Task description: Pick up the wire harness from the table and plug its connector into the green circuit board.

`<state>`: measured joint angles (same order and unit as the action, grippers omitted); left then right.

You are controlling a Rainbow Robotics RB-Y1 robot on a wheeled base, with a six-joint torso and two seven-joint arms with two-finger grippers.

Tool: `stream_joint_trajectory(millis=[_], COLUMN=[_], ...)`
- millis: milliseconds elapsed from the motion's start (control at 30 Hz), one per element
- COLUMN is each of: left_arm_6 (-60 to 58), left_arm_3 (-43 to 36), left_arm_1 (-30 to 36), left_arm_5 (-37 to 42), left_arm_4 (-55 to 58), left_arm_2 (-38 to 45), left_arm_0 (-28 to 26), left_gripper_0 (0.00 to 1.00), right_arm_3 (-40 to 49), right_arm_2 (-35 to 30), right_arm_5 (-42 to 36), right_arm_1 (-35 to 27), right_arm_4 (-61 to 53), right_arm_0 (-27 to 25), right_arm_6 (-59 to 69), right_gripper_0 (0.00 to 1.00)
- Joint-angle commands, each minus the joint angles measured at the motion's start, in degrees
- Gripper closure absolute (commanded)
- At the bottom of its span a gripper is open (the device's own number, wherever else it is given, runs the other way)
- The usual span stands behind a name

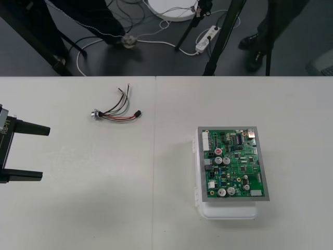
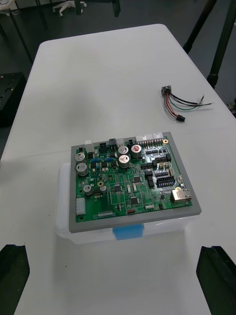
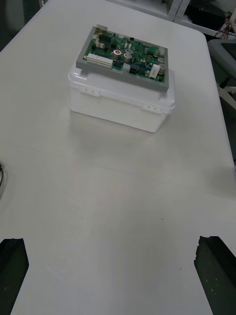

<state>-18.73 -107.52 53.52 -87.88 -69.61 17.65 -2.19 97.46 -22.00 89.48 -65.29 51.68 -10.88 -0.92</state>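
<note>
nothing done yet: the wire harness lies on the table, well apart from the green circuit board (plug end seemingly nearer it). left gripper, parked at its side, and right gripper both gape empty; pickup and plugging remain.

The circuit board sits on its base in the right half of the table. The wire harness lies on the table well apart, at the board's 10 o'clock. The left gripper stands at the harness's 8 o'clock, at the table's left edge.
</note>
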Motion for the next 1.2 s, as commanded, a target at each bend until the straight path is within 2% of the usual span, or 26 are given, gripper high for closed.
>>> stream_joint_trajectory(millis=[33, 1200], left_arm_6=[-2.02, -2.02], left_arm_3=[-0.06, -0.06], left_arm_1=[2.29, 2.29], left_arm_5=[-1.15, -1.15], left_arm_4=[-0.26, -0.26], left_arm_2=[1.42, 1.42], left_arm_0=[-1.41, -1.41], left_gripper_0=[0.00, 0.00], right_arm_3=[-0.25, -0.25], right_arm_2=[0.65, 0.65], right_arm_5=[0.52, 0.52], right_arm_1=[-2.47, -2.47], right_arm_4=[0.26, 0.26], right_arm_0=[1.21, 1.21], right_arm_6=[-0.31, -0.31], right_gripper_0=[0.00, 0.00])
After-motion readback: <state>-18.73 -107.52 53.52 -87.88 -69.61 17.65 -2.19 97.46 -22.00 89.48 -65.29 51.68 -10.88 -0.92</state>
